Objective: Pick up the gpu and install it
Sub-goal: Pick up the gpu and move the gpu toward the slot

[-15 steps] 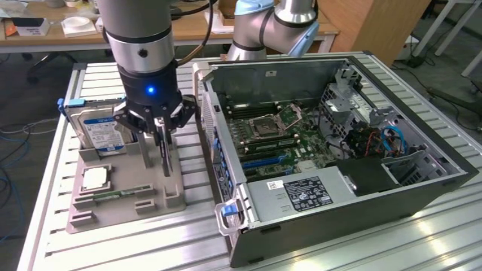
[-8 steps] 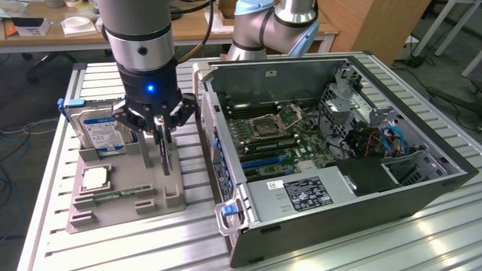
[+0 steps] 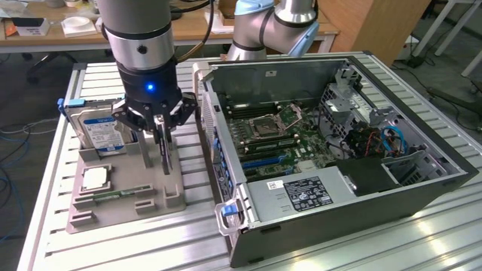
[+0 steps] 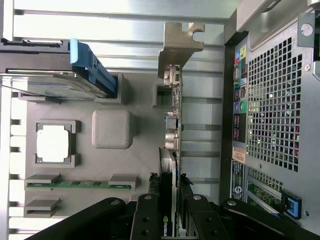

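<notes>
Slatted table (image 3: 421, 237) is occupied by an open computer case (image 3: 362, 209) on the exterior view's right, with a grey holder tray (image 3: 143, 172) just beside it. Hard drive (image 3: 101, 130) is stood on edge at the tray's far end. The gpu (image 3: 165, 152) is held upright along the tray edge nearest the case, bracket end by a tray slot. Gripper (image 3: 160, 121) is narrowed onto the card, fingers (image 4: 147, 220) pressed to both faces. Whether it's lifted can't be told. Processor chip (image 3: 96, 178) and memory stick (image 3: 113, 195) are seated in their tray pockets.
</notes>
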Motion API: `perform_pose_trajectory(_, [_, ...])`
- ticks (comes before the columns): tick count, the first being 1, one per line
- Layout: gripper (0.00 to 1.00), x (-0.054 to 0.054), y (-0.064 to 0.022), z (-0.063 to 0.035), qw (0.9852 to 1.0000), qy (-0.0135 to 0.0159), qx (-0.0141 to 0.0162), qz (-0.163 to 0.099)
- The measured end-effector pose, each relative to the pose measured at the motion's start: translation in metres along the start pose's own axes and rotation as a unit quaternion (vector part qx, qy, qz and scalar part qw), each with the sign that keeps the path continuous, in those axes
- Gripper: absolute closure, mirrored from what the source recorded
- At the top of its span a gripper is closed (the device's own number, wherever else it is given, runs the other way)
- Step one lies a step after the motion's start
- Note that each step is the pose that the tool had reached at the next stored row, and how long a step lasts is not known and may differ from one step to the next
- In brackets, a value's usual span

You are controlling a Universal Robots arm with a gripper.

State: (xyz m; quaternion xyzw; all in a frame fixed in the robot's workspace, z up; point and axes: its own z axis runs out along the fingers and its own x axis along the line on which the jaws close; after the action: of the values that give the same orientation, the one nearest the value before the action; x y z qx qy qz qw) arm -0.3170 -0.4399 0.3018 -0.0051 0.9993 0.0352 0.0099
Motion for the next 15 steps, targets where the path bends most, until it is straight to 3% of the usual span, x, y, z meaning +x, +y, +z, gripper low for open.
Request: perform_pose_trajectory(15, [0.74, -0.0001, 0.0003, -0.0045, 1.0, -0.0001, -0.0001, 0.0])
